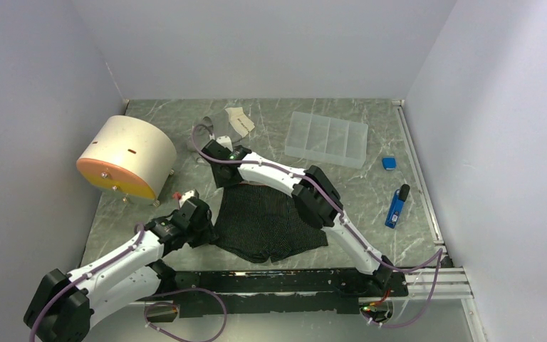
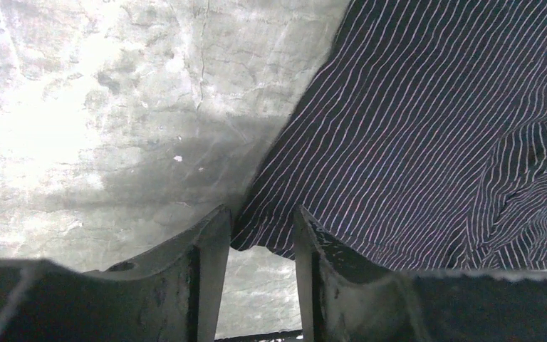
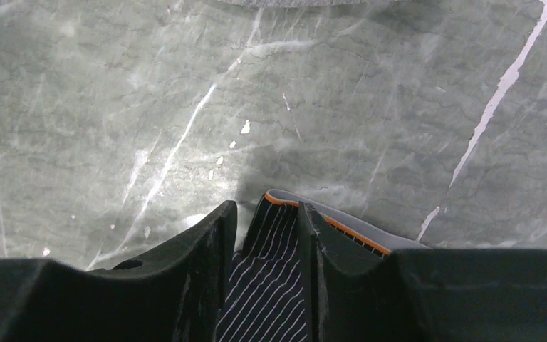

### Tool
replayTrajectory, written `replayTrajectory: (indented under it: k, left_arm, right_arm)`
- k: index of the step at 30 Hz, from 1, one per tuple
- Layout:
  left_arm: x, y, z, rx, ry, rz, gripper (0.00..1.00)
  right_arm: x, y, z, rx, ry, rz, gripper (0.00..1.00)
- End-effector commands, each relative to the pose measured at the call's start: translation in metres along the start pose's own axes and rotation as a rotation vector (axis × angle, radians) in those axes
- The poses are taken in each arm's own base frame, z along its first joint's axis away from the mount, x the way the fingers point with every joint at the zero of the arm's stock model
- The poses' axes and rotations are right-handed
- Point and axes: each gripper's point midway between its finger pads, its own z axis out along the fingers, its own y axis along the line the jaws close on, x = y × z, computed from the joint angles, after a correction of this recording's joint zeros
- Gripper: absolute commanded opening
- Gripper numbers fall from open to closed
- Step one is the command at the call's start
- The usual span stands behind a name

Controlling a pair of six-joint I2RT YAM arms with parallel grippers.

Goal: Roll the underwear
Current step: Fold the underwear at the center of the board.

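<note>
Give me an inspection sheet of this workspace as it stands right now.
Surface: green marble table.
Job's things: underwear spread out, not yet rolled.
Clutter: drum, clear tray, blue tool, small blue block, paper tag.
Grippers: left gripper open at the underwear's edge; right gripper closing on the waistband.
Cables: purple cables along both arms.
Surroundings: white walls on three sides.

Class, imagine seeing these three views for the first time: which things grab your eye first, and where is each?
The dark pinstriped underwear spread out mid-table stands out first, with the right gripper closing on its far, orange-trimmed waistband and the left gripper open around its near-left corner. Next comes the cream cylinder with an orange face, lying on its side at the far left.
</note>
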Motion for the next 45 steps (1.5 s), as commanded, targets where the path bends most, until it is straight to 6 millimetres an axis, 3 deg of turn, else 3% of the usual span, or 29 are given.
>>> replayTrajectory:
  k: [1, 8, 15, 21, 25, 32, 37, 42, 45]
  left_arm:
    - [0.008, 0.011, 0.000, -0.037, 0.026, 0.006, 0.45]
    - [0.020, 0.016, 0.001, -0.060, 0.046, 0.016, 0.46]
    - [0.021, 0.019, 0.001, -0.088, 0.046, 0.028, 0.33]
    - [0.014, 0.016, -0.001, -0.084, 0.019, 0.033, 0.12]
    - [0.005, 0.010, -0.005, -0.066, -0.015, 0.029, 0.05]
    - [-0.015, -0.008, -0.021, -0.019, -0.077, 0.029, 0.05]
    - [-0.021, -0.019, -0.030, 0.027, -0.086, 0.046, 0.05]
    - [-0.029, -0.052, -0.045, 0.178, -0.097, 0.117, 0.05]
    - [-0.030, -0.076, -0.054, 0.292, -0.089, 0.153, 0.05]
  right_arm:
    - [-0.002, 0.003, 0.004, 0.035, -0.019, -0.032, 0.40]
    - [0.005, -0.004, 0.010, 0.112, -0.031, -0.061, 0.34]
    - [-0.001, 0.002, 0.005, 0.098, -0.055, -0.075, 0.28]
    - [-0.007, 0.012, -0.001, 0.054, -0.055, -0.078, 0.21]
    - [-0.017, 0.020, -0.013, 0.013, -0.074, -0.072, 0.10]
    - [-0.033, 0.028, -0.035, -0.041, -0.096, -0.058, 0.00]
    - [-0.043, 0.030, -0.048, -0.118, -0.088, -0.023, 0.00]
    - [-0.047, 0.031, -0.066, -0.277, -0.070, 0.032, 0.00]
    - [-0.053, 0.019, -0.081, -0.351, -0.076, 0.078, 0.00]
